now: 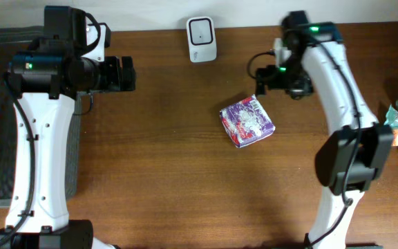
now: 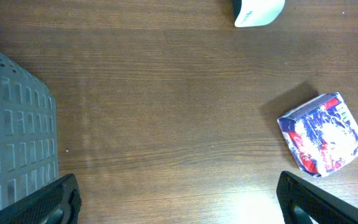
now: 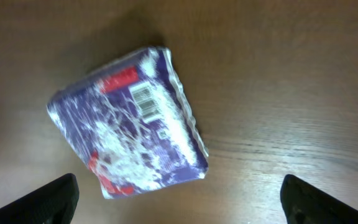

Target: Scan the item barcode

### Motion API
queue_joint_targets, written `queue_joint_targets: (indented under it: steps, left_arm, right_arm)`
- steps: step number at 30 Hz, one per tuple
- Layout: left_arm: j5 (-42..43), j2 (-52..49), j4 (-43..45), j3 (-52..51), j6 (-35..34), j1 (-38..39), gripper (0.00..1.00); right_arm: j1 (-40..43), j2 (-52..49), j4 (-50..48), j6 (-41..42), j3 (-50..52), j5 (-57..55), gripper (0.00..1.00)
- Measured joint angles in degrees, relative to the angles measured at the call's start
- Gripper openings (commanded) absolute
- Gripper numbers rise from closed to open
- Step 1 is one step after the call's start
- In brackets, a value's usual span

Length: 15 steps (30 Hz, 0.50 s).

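Tabletop (image 1: 171,180) of brown wood spreads under both white arms. The right gripper (image 3: 188,208) hangs with its jaws wide apart, holding nothing. The left gripper (image 2: 179,205) is likewise spread and empty, well apart from the goods. The squarish purple-and-white plastic-wrapped packet (image 1: 247,122) lies flat near the middle, just beside the right gripper but untouched by it, so that arm is clearly the nearer. The packet's edges sit skewed to the tabletop's edge, so I'd judge the wrist must turn to straddle it. The small white scanner (image 1: 202,39) stands at the far edge, between the arms. The printed barcode (image 3: 145,101) faces upward.
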<state>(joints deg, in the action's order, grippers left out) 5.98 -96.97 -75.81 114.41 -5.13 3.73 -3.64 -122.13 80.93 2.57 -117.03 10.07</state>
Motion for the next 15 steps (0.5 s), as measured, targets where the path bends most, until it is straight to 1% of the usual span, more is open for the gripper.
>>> queue_joint_targets:
  steps: [2, 3, 4, 5, 7, 8, 10, 11, 12, 13, 14, 15]
  left_arm:
    - [0.0, 0.0, 0.0, 0.0, 0.0, 0.0, 0.99]
    - [0.0, 0.0, 0.0, 0.0, 0.0, 0.0, 0.99]
    - [0.0, 0.0, 0.0, 0.0, 0.0, 0.0, 0.99]
    - [0.0, 0.0, 0.0, 0.0, 0.0, 0.0, 0.99]
    - [0.0, 0.0, 0.0, 0.0, 0.0, 0.0, 0.99]
    - [0.0, 0.0, 0.0, 0.0, 0.0, 0.0, 0.99]
    - [0.0, 0.0, 0.0, 0.0, 0.0, 0.0, 0.99]
    - [0.0, 0.0, 0.0, 0.0, 0.0, 0.0, 0.99]
    - [0.0, 0.0, 0.0, 0.0, 0.0, 0.0, 0.99]
    - [0.0, 0.0, 0.0, 0.0, 0.0, 0.0, 0.99]
    - [0.0, 0.0, 0.0, 0.0, 0.0, 0.0, 0.99]
    - [0.0, 0.0, 0.0, 0.0, 0.0, 0.0, 0.99]
  right_arm:
    - [3.9, -0.3, -0.2, -6.2, 3.9, 6.1, 0.99]
    - [6.1, -0.6, -0.5, -10.3, 8.1, 10.4, 0.99]
    - [7.5, -1.0, -2.8, -12.9, 11.7, 13.2, 1.00]
    - [8.2, -1.1, -4.9, -14.5, 15.1, 15.1, 0.98]
    - [9.0, -1.6, -11.1, -16.6, 22.6, 18.5, 0.86]
    - [9.0, -1.9, -13.8, -17.5, 26.2, 20.5, 0.74]
    - [9.0, -1.9, -17.7, -18.1, 30.0, 25.1, 0.58]
    - [8.8, -1.7, -20.9, -18.1, 32.6, 30.2, 0.54]
    - [8.6, -1.7, -22.0, -18.1, 33.7, 32.7, 0.47]
    - [8.2, -1.7, -22.9, -18.4, 34.4, 35.5, 0.43]
    - [6.9, -1.9, -23.6, -18.5, 35.1, 38.8, 0.39]
    - [5.9, -1.9, -23.9, -18.4, 35.2, 40.5, 0.38]
